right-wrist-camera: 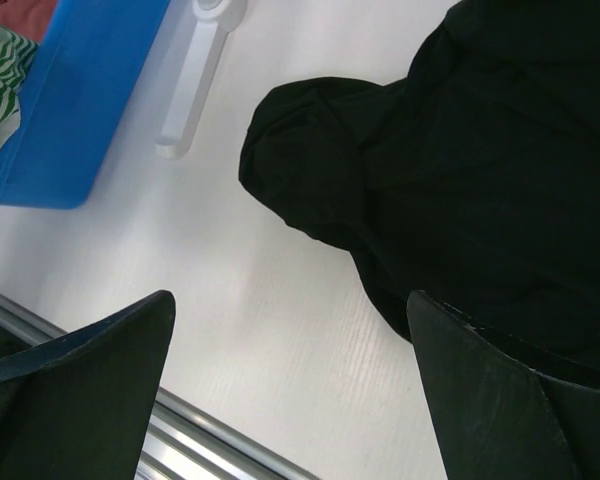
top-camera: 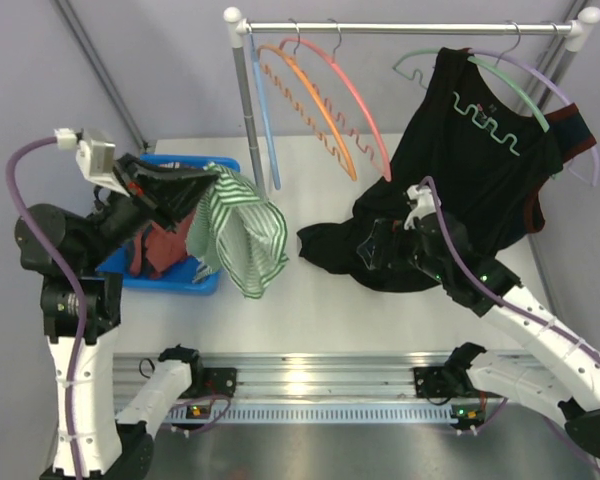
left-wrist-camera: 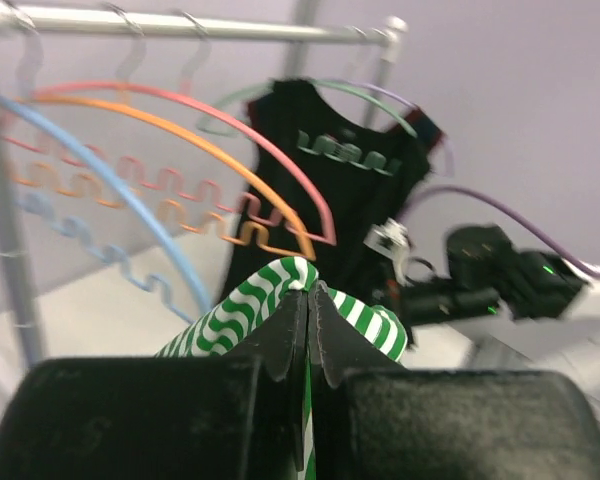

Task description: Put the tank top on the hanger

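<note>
The green-and-white striped tank top (top-camera: 245, 235) hangs from my left gripper (top-camera: 205, 185), lifted above the table just right of the blue bin. In the left wrist view the gripper (left-wrist-camera: 310, 300) is shut on a fold of the tank top (left-wrist-camera: 240, 315). The pink hanger (top-camera: 355, 100) hangs on the rail to the right of the tank top; it also shows in the left wrist view (left-wrist-camera: 250, 135). My right gripper (top-camera: 365, 250) is open and empty, well above the table at the edge of the black garment (top-camera: 460, 190). Its wrist view shows the jaws (right-wrist-camera: 290, 300) wide apart over the table and the black garment.
A blue bin (top-camera: 170, 280) at the left holds a red cloth (top-camera: 165, 245). The rack rail (top-camera: 410, 28) carries an orange hanger (top-camera: 310, 100) and a light blue hanger (top-camera: 265, 110) next to the pink one. The black garment hangs from a green hanger (top-camera: 510, 85), and its hem lies on the table (right-wrist-camera: 480, 150).
</note>
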